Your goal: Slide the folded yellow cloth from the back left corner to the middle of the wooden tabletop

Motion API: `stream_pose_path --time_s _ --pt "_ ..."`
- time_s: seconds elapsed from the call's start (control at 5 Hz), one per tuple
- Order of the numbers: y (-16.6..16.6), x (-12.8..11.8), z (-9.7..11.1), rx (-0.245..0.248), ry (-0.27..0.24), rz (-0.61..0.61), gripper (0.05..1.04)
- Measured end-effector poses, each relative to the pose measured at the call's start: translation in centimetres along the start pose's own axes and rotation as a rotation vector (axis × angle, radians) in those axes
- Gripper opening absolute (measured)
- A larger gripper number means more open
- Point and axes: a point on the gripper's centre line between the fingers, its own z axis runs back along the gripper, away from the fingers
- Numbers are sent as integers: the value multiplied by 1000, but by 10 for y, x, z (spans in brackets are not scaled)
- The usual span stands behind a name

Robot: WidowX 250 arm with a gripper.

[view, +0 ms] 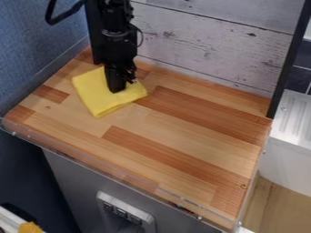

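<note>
Yellow folded cloth [100, 102] lies toward eleven o'clock on the wooden desk [188, 132]; we see the black end effector [121, 86] pointing down over it, but cannot tell whether it is apart or together.

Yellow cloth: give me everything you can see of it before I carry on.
The yellow cloth looks like soft, matte fabric in one plain colour. It lies flat in a roughly four-sided shape, apparently folded, with layers showing near its lower corner. It rests on the wooden tabletop, towards the upper left in the view, one corner pointing down and another to the right. The black tool is down at its upper middle and hides part of it; whether it grips the fabric, I can't tell.
</note>
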Motion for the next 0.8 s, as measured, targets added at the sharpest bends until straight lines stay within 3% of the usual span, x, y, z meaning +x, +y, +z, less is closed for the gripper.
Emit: stream_pose_path --time_s 0.4,0.8 --pt "-57 21 4 25 -19 165 63" --pt "-100 36 9 20 -56 279 63"
